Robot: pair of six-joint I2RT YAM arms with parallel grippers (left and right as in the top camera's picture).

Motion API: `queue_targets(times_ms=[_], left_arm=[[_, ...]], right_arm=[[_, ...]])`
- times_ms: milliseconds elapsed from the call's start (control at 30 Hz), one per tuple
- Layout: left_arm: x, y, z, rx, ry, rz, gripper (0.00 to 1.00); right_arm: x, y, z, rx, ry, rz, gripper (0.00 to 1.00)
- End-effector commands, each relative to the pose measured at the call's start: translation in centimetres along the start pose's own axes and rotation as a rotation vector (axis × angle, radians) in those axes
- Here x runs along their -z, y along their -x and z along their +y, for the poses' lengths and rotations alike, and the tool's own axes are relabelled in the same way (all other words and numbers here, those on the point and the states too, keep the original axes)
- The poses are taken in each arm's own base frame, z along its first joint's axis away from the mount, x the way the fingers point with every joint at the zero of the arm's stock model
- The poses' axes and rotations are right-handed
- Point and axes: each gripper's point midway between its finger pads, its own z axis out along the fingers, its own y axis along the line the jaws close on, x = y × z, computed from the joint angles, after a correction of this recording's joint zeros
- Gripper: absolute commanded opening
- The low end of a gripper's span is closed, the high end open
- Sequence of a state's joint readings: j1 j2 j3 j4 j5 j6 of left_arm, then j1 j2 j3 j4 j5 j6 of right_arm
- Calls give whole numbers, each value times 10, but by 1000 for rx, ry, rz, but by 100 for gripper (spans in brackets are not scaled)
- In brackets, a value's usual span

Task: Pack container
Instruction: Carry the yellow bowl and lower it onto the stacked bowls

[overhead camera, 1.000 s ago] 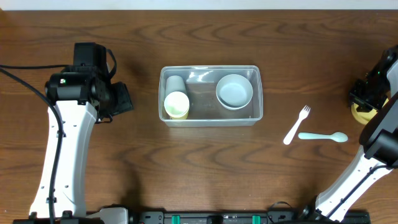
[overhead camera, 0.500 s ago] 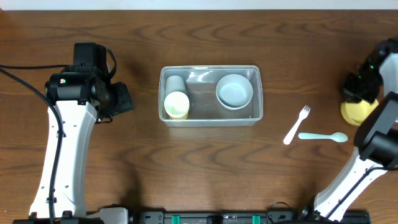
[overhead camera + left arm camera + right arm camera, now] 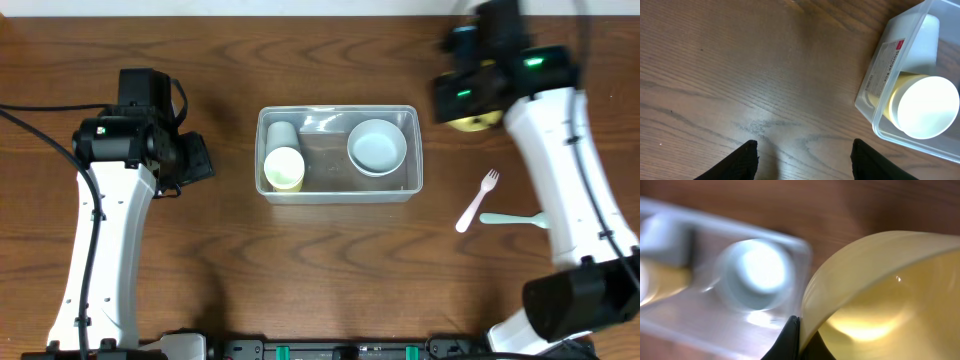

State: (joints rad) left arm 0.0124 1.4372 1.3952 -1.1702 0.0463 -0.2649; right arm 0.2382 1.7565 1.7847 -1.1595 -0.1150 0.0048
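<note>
placement of the yellow bowl (image 3: pixel 875 295) looks like the step in hand; the right gripper (image 3: pixel 801 341) pinches the bowl's rim, one dark finger on each side of the wall, shut down to the thickness of the plastic; seen from overhead it hangs just off the upper right corner of the container (image 3: pixel 336 109), not yet over it; the container sits mid-table, long side running left to right, with a yellow cup (image 3: pixel 284 168) and a white cup (image 3: pixel 281 135) at its left end and a pale bowl (image 3: pixel 377 146) at its right end; the bare strip between them looks too narrow, so nesting the yellow bowl into the pale one seems the sound choice; because the grip is on the rim, the bowl hangs to one side, so aim its centre, not the fingers, over the pale bowl, level it, lower until it seats, then release; mind the tub's right wall; the left gripper (image 3: pixel 805 142) is part open and empty over bare wood beside the tub's left end; a white fork (image 3: pixel 478 200) and a pale spoon (image 3: pixel 510 218) lie to the right of the tub, unpacked.
</note>
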Motion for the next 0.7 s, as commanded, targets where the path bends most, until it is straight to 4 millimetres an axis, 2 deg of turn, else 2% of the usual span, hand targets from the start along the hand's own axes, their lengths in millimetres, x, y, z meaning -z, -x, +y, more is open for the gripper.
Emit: queue_targets(times_ms=[0,100,267,333,433,533,667], left_arm=[[-1,-1,2,-5,4,5,61],[-1,-1,2,-5,4,5,61],[-1,-1,2,-5,4,5,61],[-1,-1,2,-5,4,5,61],[-1,-1,2,-5,4,5,61],[-1,-1,2,-5,4,5,61],[-1,-1,2,-5,4,5,61]], right_arm=[[-17,-10,46,133,29,54,4],[-34,-20,80,179,39,96,4],[-62,-36,108,242,54,171,4],[-71,-40,109,250,46,194,6],[-80,-44,109,251,42,217,23],[-82,-41,104,241,37,211,40],[-82,-35,92,212,4,198,40]])
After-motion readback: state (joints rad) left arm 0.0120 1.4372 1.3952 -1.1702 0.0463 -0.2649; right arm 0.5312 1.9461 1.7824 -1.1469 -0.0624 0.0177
